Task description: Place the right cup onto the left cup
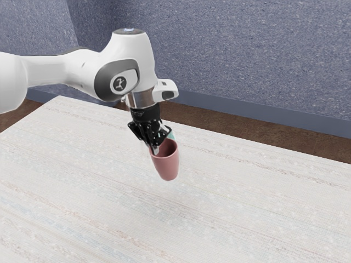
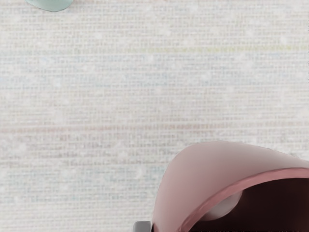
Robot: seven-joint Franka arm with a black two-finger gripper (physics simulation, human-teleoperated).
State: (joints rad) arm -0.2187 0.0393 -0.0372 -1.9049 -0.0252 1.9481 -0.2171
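My gripper point(image 1: 154, 147) is at the near-left rim of the pink cup point(image 1: 167, 165), shut on its wall. One fingertip shows just inside the rim. The cup hangs slightly tilted, mouth up, and looks raised off the table. Close under my hand in the wrist view, the pink cup point(image 2: 207, 169) shows its outer wall and dark inside, with a grey fingertip point(image 2: 142, 226) against its outside. A teal cup point(image 1: 172, 135) stands behind the gripper and pink cup, mostly hidden by them. Part of the teal cup point(image 2: 50, 4) is also at the wrist view's edge, apart from the pink one.
The pale, streaked table point(image 1: 230, 219) extends around both cups. Its far edge runs behind the teal cup, with brown floor point(image 1: 263, 131) and a blue-grey wall point(image 1: 252, 55) beyond.
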